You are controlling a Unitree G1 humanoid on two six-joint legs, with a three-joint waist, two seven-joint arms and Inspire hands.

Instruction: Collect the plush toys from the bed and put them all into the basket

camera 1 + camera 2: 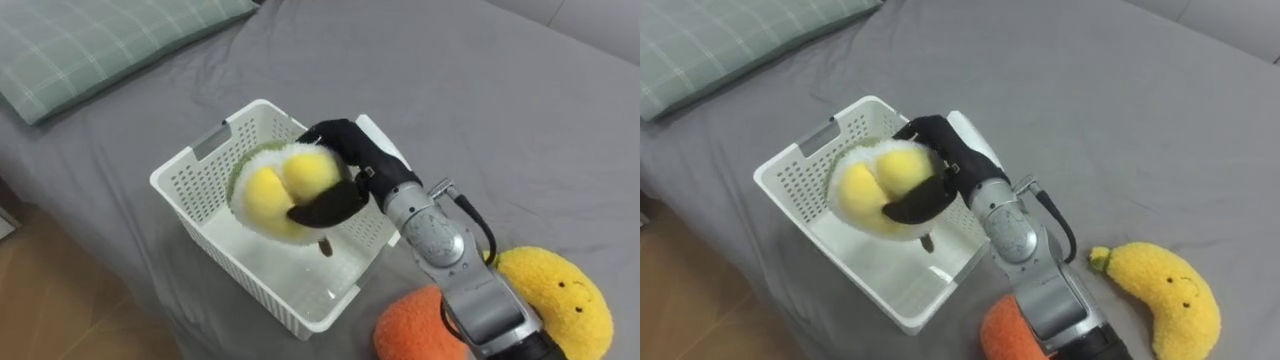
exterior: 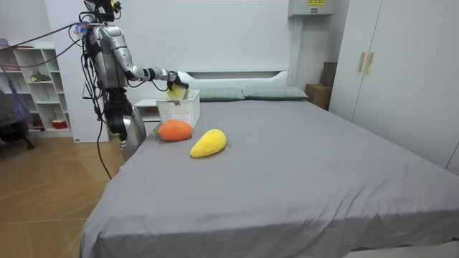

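Robot stands at the side of the bed point(image 1: 500, 90), near the head end, at the room view's left. Right arm reaches out over the mattress.

Right hand point(image 1: 345, 152): fingers and thumb curled round a plush toy point(image 1: 275, 190), starting to open. Toy is yellow with a fluffy white edge, and a small brown bit hangs under it. It is held over the open top of the basket point(image 1: 190, 165); the room view puts it just above the rim, clear of the basket floor.

Basket: white, slotted walls, upright on the grey cover near the bed's edge. Its floor, where visible, is bare.

Two more toys lie on the cover beside the basket, on the side away from the pillows: an orange toy point(image 1: 415, 325), partly behind the forearm and just beside the basket, and a banana toy point(image 1: 560, 295) beyond it. In the room view the two lie near each other but apart.

Green checked pillow point(image 1: 100, 45) at the head of the bed, apart from the basket.
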